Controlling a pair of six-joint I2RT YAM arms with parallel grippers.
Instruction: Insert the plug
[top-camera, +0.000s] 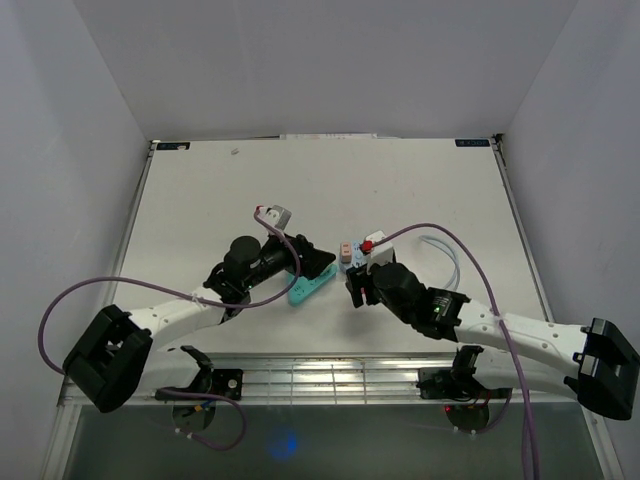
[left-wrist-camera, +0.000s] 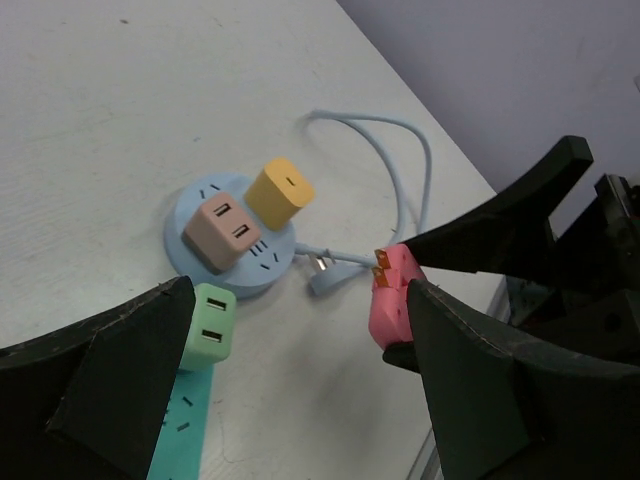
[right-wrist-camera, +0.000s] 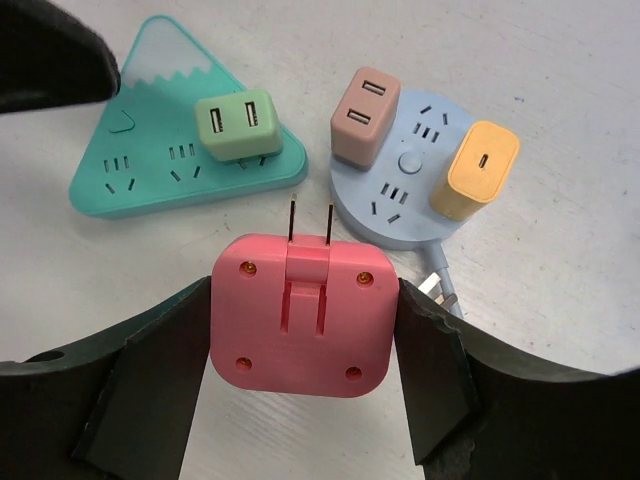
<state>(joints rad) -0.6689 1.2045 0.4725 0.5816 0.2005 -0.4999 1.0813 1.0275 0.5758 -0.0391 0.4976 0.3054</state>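
The right claw (right-wrist-camera: 302, 300) pinches a pink plug (right-wrist-camera: 300, 315) by its two side edges, one finger on each side. The plug's flat back faces up and its two bare prongs (right-wrist-camera: 311, 220) point straight ahead.

Ahead and to the left of this claw lies a teal, mountain-shaped triangular power strip (right-wrist-camera: 150, 175). A green USB charger (right-wrist-camera: 238, 127) sits near its right corner, and the slot groups left of the charger are uncovered. Ahead and to the right lies a round light-blue power strip (right-wrist-camera: 395, 200) carrying a dusty-pink USB charger (right-wrist-camera: 363, 115) and a yellow charger (right-wrist-camera: 478, 168), with bare slots between them and along its near rim. The prong tips end just short of the teal strip's near right corner, aimed at the narrow gap between the two strips. How high they are above the table cannot be told.

The strip's light-blue cable (left-wrist-camera: 400, 160) leaves the round base on the claw's right and loops away toward the table's edge.

The left claw (left-wrist-camera: 300, 330) is spread wide and holds nothing. The green charger is just beside its left finger, and the pink plug is close to its right one. Beyond both strips the white table (top-camera: 200, 190) runs bare to the walls.
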